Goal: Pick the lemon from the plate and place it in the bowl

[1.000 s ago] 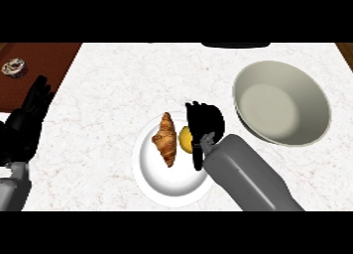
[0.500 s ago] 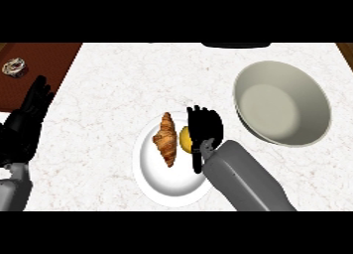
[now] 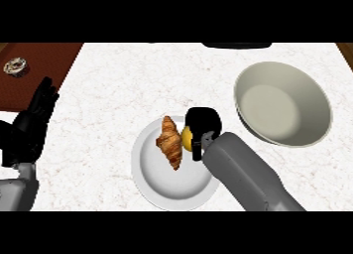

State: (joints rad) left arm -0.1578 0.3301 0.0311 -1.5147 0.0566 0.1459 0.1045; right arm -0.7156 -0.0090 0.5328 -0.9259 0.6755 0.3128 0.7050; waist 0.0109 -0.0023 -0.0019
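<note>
right robot hand (image 3: 203,128) curled round lemon (image 3: 185,139) on plate (image 3: 162,184) | left robot hand (image 3: 27,131) open at left edge

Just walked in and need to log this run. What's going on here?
The robot's right hand is curled over the lemon, which lies on the white plate beside a croissant. The lemon is not yet in the bowl, which sits to the plate's right. The left hand rests open at the left edge.

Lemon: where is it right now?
In the head view, the lemon is on the plate, between the croissant on its left and the right hand curled over it, left of the bowl.
</note>
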